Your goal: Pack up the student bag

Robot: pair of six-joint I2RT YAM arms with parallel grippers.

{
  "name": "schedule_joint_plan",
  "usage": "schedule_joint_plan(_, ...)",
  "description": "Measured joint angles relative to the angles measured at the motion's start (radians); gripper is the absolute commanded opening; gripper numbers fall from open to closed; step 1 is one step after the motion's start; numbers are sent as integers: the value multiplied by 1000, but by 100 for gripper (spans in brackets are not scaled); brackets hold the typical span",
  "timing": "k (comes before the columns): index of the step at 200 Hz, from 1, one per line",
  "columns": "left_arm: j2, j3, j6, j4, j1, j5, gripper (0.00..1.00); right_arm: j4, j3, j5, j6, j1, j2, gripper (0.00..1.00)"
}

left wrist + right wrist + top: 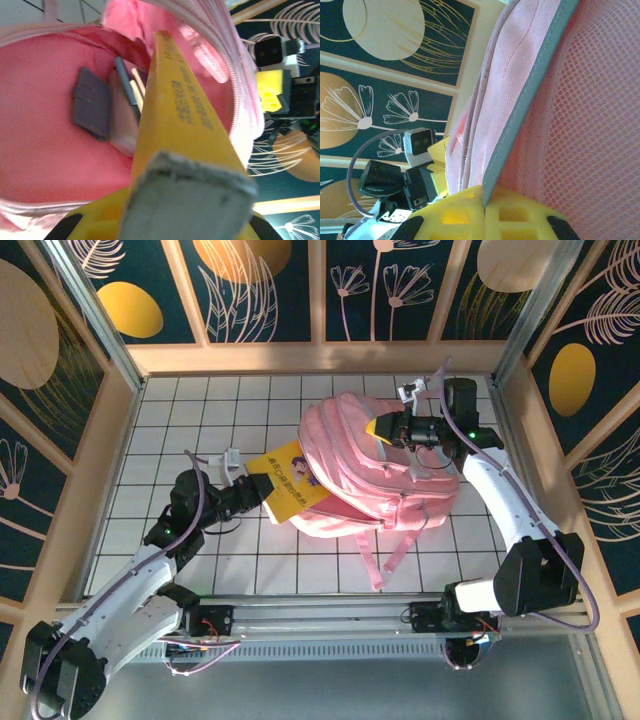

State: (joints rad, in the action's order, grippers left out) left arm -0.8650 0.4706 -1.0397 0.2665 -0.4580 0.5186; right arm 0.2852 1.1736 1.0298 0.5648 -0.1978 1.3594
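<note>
The student bag [380,475] on the bench [200,410], yellow book [290,485] half inside
The book's far end is hidden in the bag; dark flat items [90,102] within are unclear. The left claw [262,490] grasps the book; the right claw [383,428] pinches the bag's rim.

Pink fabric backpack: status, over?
Left gripper shut on flat yellow book, partway into large pink fabric backpack. Right gripper shut on backpack rim. Dark grey item inside, beside book.

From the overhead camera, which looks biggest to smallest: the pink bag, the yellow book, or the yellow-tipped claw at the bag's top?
1. large pink fabric backpack
2. flat yellow book, partly hidden by the bag
3. right claw, clearly the smallest
</note>
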Motion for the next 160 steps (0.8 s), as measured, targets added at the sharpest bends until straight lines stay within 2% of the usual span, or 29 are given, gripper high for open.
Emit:
schedule_joint_plan(60, -149, -45, -126, 200, 2, 97, 0, -38, 0, 22, 50, 0, 0, 0)
schedule_joint_plan(95, -292, -44, -190, 368, 2, 145, 0, -61, 0, 37, 71, 0, 0, 0)
schedule_joint_plan(160, -500, 24, -300, 583, 2, 212, 0, -72, 0, 51, 74, -8, 0, 0)
